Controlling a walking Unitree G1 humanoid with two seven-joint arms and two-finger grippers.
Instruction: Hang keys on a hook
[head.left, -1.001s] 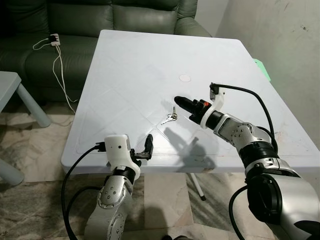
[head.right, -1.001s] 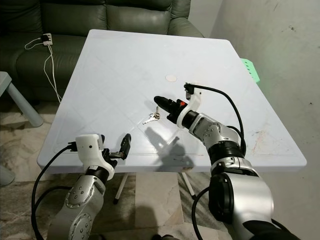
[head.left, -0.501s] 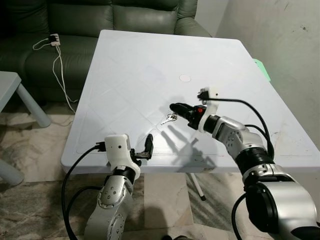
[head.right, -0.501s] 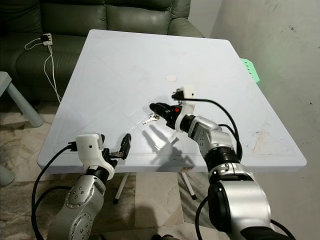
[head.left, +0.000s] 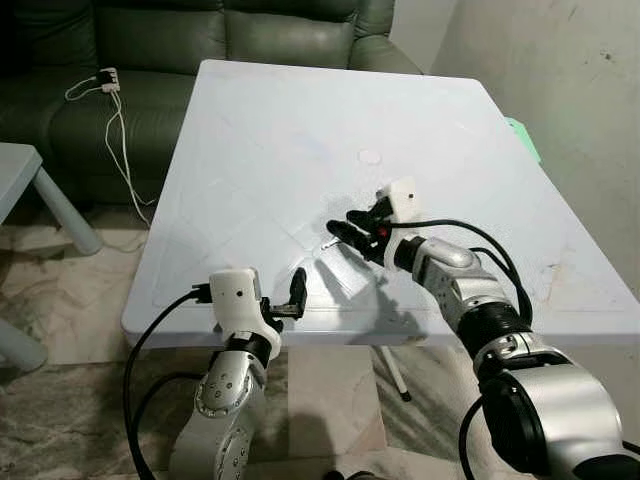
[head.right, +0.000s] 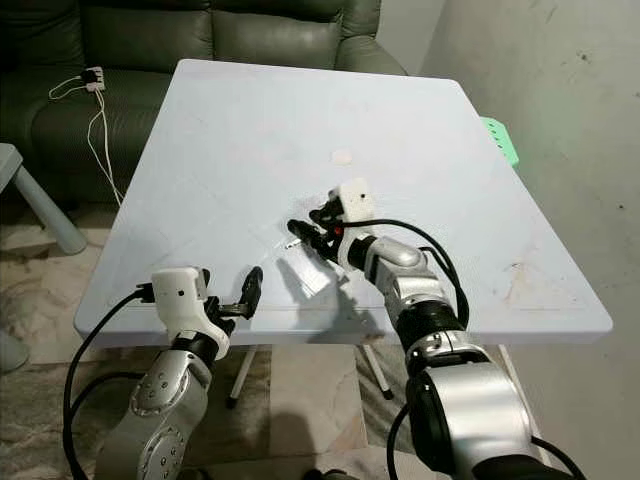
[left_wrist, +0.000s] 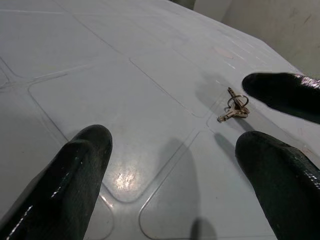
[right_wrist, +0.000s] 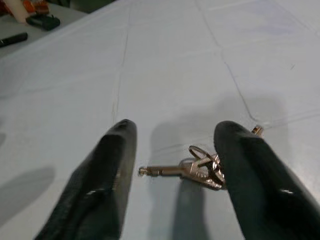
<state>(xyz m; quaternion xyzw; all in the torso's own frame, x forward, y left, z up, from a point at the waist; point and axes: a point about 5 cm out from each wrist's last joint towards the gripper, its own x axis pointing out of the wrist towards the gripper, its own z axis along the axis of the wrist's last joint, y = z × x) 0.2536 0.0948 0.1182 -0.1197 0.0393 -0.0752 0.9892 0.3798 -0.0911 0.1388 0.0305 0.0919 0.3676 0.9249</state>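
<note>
A small bunch of brass-coloured keys (right_wrist: 200, 167) on a ring lies flat on the white plastic table (head.left: 250, 150), near its front middle. My right gripper (right_wrist: 175, 132) is low over the table and open, one black finger on each side of the keys, which are partly hidden under it in the head views (head.left: 343, 228). My left gripper (left_wrist: 175, 140) hovers open at the table's front edge (head.left: 298, 290), pointing at the keys (left_wrist: 234, 109) from a short way off, with nothing between its fingers.
A dark green sofa (head.left: 150, 40) stands behind the table, with a power strip and white cable (head.left: 107, 78) on its seat. A small pale table (head.left: 20, 170) is at the left, a wall at the right, and a green object (head.left: 522, 135) beyond the table's right edge.
My right gripper has swung left and down with its wrist turned over, from beside the keys to straddling them. The keys and the left arm have stayed put.
</note>
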